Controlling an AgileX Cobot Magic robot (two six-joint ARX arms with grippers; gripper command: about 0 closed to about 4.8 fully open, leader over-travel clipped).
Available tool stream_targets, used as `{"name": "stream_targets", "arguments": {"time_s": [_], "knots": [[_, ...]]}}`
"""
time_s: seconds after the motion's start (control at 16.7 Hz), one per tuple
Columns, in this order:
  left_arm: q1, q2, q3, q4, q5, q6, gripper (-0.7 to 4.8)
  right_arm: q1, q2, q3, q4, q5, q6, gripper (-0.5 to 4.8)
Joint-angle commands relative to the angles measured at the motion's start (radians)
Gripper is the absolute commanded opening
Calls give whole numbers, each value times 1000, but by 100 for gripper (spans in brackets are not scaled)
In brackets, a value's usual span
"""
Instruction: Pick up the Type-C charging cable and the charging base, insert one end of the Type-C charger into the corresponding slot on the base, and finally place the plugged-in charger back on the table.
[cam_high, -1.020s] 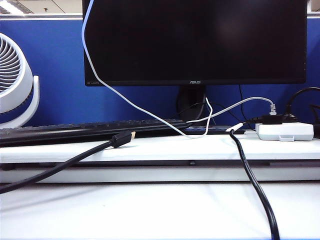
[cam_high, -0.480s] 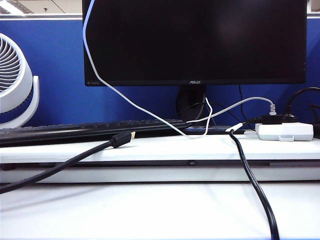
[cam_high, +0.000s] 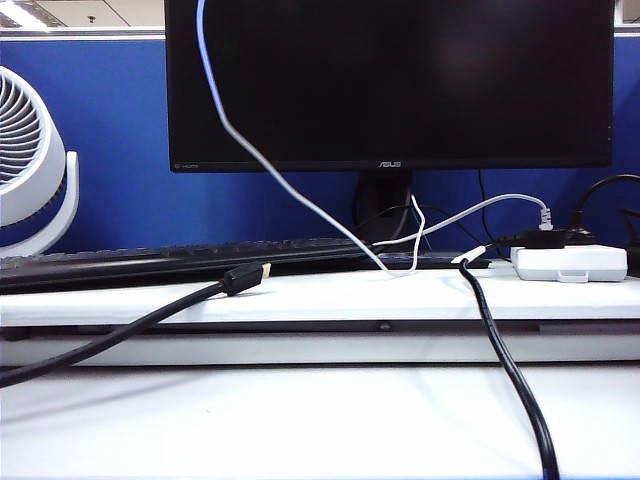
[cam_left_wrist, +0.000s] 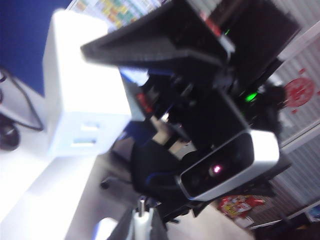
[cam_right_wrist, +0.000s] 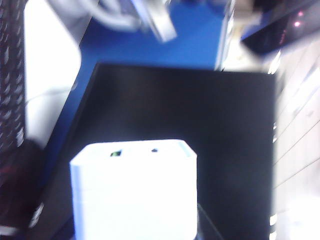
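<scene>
The Type-C charging cable (cam_high: 270, 170) hangs as a thin white cord from above the exterior view, across the monitor, down to the shelf. Both grippers are above that view's upper edge. In the left wrist view my left gripper (cam_left_wrist: 142, 225) is shut on the cable's white plug (cam_left_wrist: 142, 217), whose metal tip points toward the charging base (cam_left_wrist: 82, 95). That white block is in the air, its slotted face in view, a gap away from the plug. In the right wrist view my right gripper (cam_right_wrist: 132, 231) is shut on the charging base (cam_right_wrist: 132, 190), which fills the space between the jaws.
On the raised white shelf (cam_high: 320, 295) lie a black keyboard (cam_high: 150, 258), a black cable with a gold-tipped plug (cam_high: 245, 277) and a wider white box (cam_high: 568, 262). A thick black cable (cam_high: 510, 370) crosses the table. A monitor (cam_high: 400, 80) and a fan (cam_high: 30, 160) stand behind.
The upper part of the white cable has swung to the right across the monitor, and its low loop on the shelf has drawn in slightly. Nothing else in the exterior view moved.
</scene>
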Motion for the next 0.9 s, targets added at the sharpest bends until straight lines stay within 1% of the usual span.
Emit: {"name": "stream_targets", "arguments": {"time_s": [0.06, 0.12, 0.24, 0.3, 0.42, 0.48, 0.6, 0.72, 0.9], "knots": [[-2, 8, 3, 102, 19, -150, 21, 6, -5, 7, 127, -46, -3, 53], [-2, 14, 3, 135, 19, -222, 21, 9, -4, 7, 160, -44, -3, 53], [-2, 19, 3, 211, 19, -306, 20, 11, 1, 7, 182, -49, -14, 53], [-2, 19, 3, 272, 19, -360, 21, 12, 5, 7, 179, -49, -27, 53], [-2, 19, 3, 362, 11, -449, 21, 12, 10, 7, 174, -52, -71, 53], [-2, 19, 3, 401, -2, -491, 21, 12, 10, 7, 170, -72, -89, 53], [-2, 19, 3, 456, -12, -551, 21, 12, 10, 7, 194, -116, -110, 52], [-2, 19, 3, 476, -37, -588, 21, 12, 10, 7, 230, -116, -109, 52], [-2, 19, 3, 482, -48, -606, 20, 12, 10, 7, 279, -116, -106, 52]]}}
